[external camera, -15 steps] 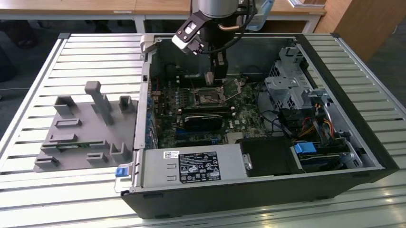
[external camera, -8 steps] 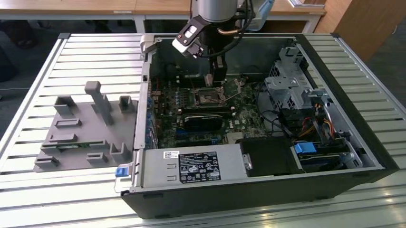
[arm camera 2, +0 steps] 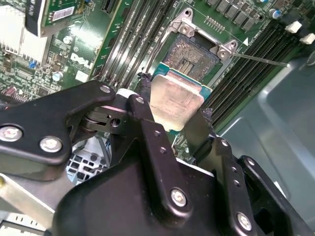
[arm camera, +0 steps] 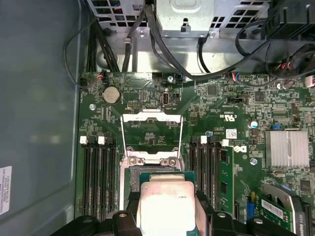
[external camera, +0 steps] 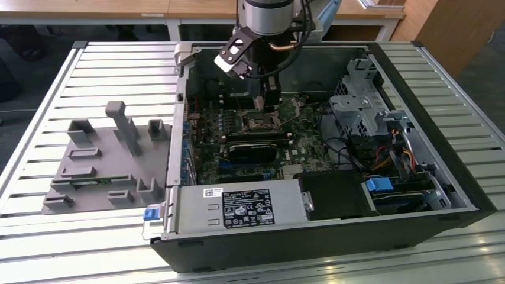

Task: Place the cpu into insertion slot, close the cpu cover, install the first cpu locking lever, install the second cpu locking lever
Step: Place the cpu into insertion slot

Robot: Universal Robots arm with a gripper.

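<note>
chip and socket half out of sight
in the first wrist view the chip covers most of the socket and its near edge runs off the picture; in the second wrist view the fingers of the gripper hide the chip's held edges; in the exterior view the arm is cut off by the edge.

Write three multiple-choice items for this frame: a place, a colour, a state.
1. Where is the cpu? A seated in the insertion slot; B held in the gripper above it; C lying on the cpu cover.
2. What colour is the circuit board? A green; B red; C white.
3. The cpu cover is: A shut; B open; C locked down.
B: the gripper clamps the cpu over the bare slot. A: the board shows green. B: the cover frame stands raised off the slot.
</note>
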